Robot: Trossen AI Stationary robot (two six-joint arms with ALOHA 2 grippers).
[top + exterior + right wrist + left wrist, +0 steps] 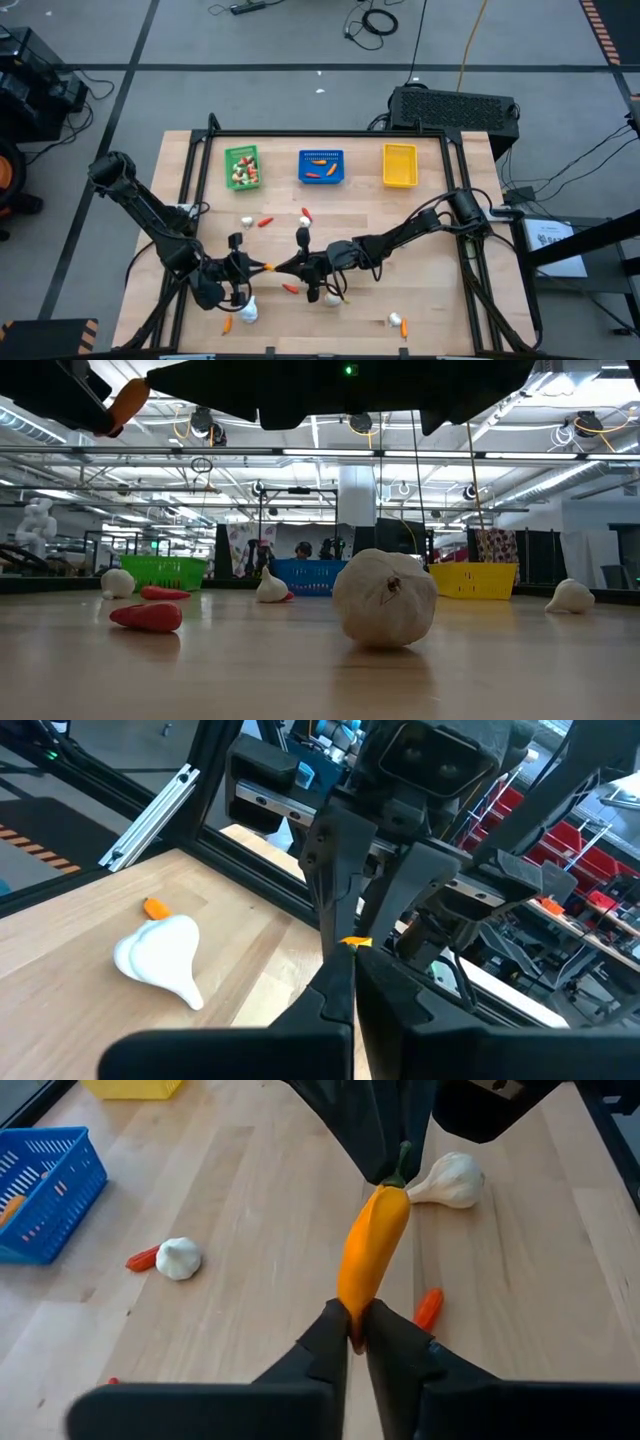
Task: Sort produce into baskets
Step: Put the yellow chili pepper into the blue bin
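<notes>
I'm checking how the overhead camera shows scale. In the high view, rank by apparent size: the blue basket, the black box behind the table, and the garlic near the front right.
1. black box, clearly largest
2. blue basket
3. garlic, by far the smallest

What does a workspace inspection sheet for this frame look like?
Surface: wooden table, loose produce scattered.
Job's things: green basket and blue basket hold pieces; yellow basket looks empty; orange pepper held aloft.
Clutter: nothing seen.
Grippers: left gripper and right gripper both shut on the orange pepper, one at each end.
Cables: along both arms and the floor.
Surroundings: black box behind the table.
</notes>
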